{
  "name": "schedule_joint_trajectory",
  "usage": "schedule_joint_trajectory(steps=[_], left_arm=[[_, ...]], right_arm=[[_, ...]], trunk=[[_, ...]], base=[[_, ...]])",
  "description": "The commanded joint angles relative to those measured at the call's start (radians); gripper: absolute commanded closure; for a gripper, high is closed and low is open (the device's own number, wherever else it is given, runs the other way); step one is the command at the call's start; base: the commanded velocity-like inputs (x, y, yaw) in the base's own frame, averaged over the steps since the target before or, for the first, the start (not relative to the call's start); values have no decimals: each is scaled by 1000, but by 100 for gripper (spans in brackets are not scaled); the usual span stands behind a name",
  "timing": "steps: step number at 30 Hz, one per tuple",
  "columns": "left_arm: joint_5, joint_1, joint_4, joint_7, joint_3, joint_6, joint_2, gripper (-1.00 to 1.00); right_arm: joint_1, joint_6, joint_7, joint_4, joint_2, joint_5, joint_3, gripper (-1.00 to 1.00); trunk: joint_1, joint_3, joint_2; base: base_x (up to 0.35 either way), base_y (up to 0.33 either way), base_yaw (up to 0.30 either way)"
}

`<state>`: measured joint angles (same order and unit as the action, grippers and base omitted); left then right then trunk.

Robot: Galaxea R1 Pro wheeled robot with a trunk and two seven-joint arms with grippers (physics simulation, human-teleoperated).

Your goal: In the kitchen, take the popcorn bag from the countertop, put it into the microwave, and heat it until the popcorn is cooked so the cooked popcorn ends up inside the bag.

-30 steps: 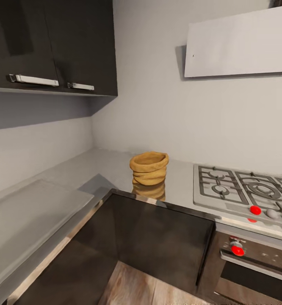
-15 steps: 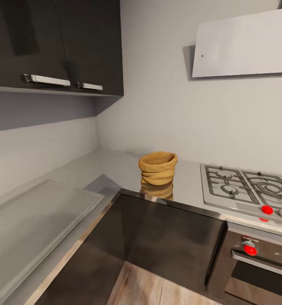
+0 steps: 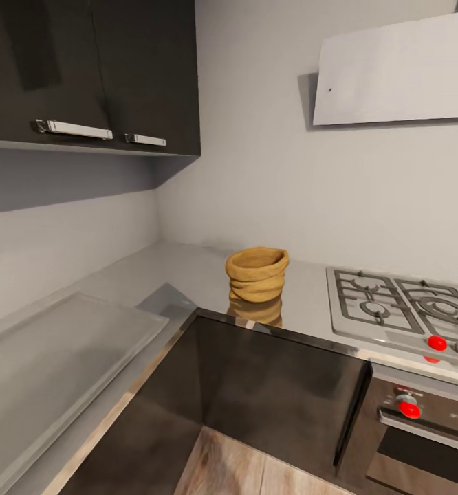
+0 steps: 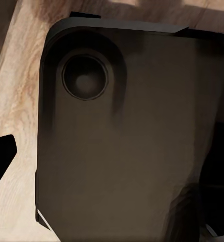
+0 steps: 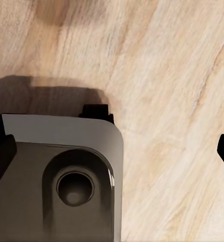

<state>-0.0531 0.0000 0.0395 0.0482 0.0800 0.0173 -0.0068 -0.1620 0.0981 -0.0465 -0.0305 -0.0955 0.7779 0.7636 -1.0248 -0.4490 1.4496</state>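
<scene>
The popcorn bag (image 3: 257,273) stands upright on the grey worktop (image 3: 181,271), just left of the gas hob (image 3: 402,309) and near the worktop's front edge. Both wrist cameras face the wooden floor (image 5: 162,75) and dark robot base (image 4: 122,136); either tool's opening cannot be told.

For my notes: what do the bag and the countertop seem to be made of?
The bag looks like coarse tan burlap, matte, with a wrinkled rolled rim. The countertop looks like smooth grey metal, perhaps steel: it mirrors the bag at its base.
</scene>
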Motion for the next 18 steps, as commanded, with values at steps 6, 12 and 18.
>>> schedule_joint_trajectory(steps=[6, 12, 18], left_arm=[[-5, 0, 0, 5, 7, 1, 0, -100], [-5, 0, 0, 5, 7, 1, -1, -100], [-5, 0, 0, 4, 6, 1, 0, -100]], right_arm=[[-1, 6, -1, -2, -1, 4, 8, -100], [-1, 6, -1, -2, -1, 4, 8, -100], [-1, 6, -1, -3, -1, 4, 8, -100]], trunk=[[0, -1, 0], [0, -1, 0], [0, -1, 0]], base=[[149, 0, 0], [152, 0, 0], [153, 0, 0]])
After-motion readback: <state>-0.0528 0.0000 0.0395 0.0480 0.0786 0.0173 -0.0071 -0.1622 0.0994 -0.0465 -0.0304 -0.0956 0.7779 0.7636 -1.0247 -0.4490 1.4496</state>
